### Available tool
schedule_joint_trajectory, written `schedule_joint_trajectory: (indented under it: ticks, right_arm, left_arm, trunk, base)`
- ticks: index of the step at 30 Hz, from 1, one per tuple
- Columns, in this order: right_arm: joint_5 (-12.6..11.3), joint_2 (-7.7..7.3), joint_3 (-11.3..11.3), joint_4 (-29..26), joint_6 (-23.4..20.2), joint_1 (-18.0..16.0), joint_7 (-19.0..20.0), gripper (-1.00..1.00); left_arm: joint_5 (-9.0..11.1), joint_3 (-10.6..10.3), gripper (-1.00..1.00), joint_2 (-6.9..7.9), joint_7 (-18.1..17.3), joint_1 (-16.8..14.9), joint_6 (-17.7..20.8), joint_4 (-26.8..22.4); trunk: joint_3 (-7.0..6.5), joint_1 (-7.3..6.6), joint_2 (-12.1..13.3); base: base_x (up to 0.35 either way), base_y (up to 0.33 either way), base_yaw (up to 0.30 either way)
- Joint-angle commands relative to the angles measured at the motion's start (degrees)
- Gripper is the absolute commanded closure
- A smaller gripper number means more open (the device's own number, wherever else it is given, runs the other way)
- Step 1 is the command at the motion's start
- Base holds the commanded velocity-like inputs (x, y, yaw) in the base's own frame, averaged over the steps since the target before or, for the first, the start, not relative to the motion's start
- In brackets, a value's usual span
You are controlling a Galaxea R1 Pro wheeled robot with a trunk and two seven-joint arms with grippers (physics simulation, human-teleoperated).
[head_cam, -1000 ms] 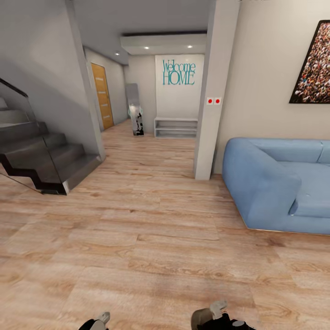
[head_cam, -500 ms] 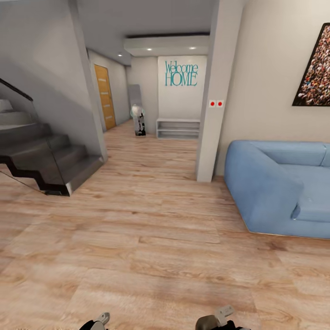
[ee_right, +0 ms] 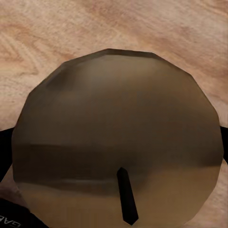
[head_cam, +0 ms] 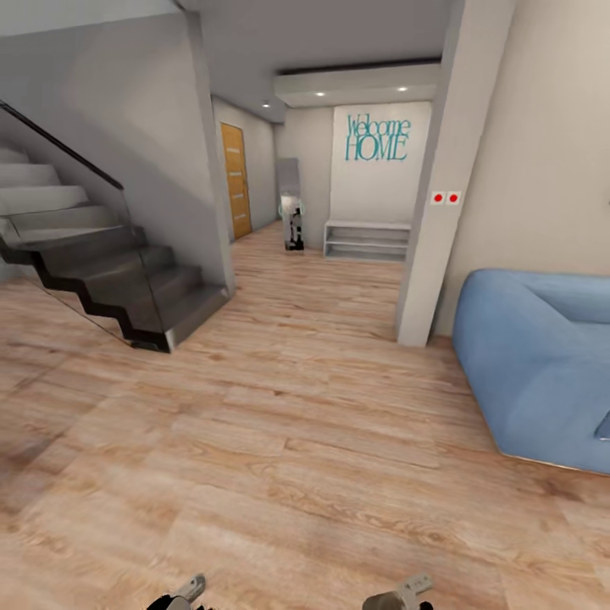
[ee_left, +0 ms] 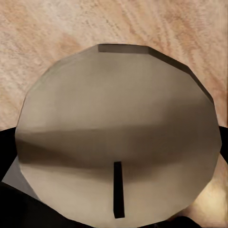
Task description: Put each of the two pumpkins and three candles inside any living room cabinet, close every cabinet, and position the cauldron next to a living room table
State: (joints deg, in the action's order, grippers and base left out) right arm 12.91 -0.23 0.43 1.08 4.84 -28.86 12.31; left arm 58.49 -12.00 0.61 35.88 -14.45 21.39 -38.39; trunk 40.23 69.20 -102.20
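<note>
From the head camera, teal lettering reading "Welcome HOME" [head_cam: 378,139] hangs on a white hallway wall above a low grey shelf unit [head_cam: 367,241], past a pale pillar [head_cam: 439,195] bearing two red dots. Wood-grain plank floor [head_cam: 280,440] runs between a dark staircase [head_cam: 127,280] with a glass balustrade and the rounded arm of a blue sofa [head_cam: 534,364]; an orange-brown door [head_cam: 236,180] stands down the hall. The tips of the left gripper [head_cam: 186,593] and right gripper [head_cam: 405,591] peek over the bottom edge. The left wrist camera shows a faceted, pale grey-beige candle [ee_left: 118,142] with a dark wick, gripped end-on over the floor. The right wrist camera shows a darker, shadowed candle [ee_right: 116,142] grasped likewise.
</note>
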Motion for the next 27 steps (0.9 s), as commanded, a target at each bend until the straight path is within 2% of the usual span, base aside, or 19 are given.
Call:
schedule_joint_trajectory:
  ticks: [1,5,13,16,18,19,23,27]
  right_arm:
    - [-0.3,0.05,-0.1,0.0,0.0,0.1,0.1,1.00]
    - [-0.3,0.13,-0.1,0.0,0.0,0.4,0.1,1.00]
    - [-0.3,-0.10,-0.1,0.0,0.0,0.6,-0.4,1.00]
    - [-0.3,-0.13,-0.1,0.0,0.0,0.6,-4.5,1.00]
    - [-0.3,0.08,-0.1,0.0,0.0,0.6,-10.0,1.00]
    - [-0.3,0.13,-0.1,0.1,0.0,0.6,-11.2,1.00]
    - [0.0,0.30,-0.1,0.2,0.0,1.3,-13.2,1.00]
    - [0.2,0.37,-0.1,0.2,0.8,1.8,-13.4,1.00]
  left_arm:
    - [-0.2,0.1,1.00,0.19,-1.2,0.0,0.1,1.1]
    - [-0.1,0.3,1.00,0.76,-2.8,0.0,0.1,3.1]
    - [-0.1,0.3,1.00,0.98,-3.0,0.0,0.0,3.4]
    - [-0.1,0.3,1.00,0.97,-3.0,0.0,0.0,3.4]
    - [-0.1,0.3,1.00,0.95,-3.0,0.0,0.0,3.4]
    - [-0.1,0.3,1.00,0.96,-3.0,0.0,0.0,3.5]
    - [-0.1,0.3,1.00,0.90,-3.0,0.0,-0.1,3.5]
    - [-0.1,0.3,1.00,0.93,-3.0,0.0,-3.2,3.7]
  trunk:
    - [-0.17,-0.23,0.4]
    - [-0.81,-1.11,2.0]
    - [-2.07,-2.86,5.2]
    - [-2.55,-3.52,6.4]
    - [-2.87,-3.96,7.2]
    - [-3.02,-4.18,7.6]
    - [-3.66,-5.06,9.2]
    - [-4.21,-5.94,10.8]
  base:
    - [0.000,0.000,0.286]
    - [0.000,0.000,0.286]
    - [0.000,0.000,0.286]
    - [0.000,0.000,0.286]
    - [0.000,0.000,0.286]
    - [0.000,0.000,0.285]
    - [0.000,0.000,0.273]
    - [0.000,0.000,0.256]
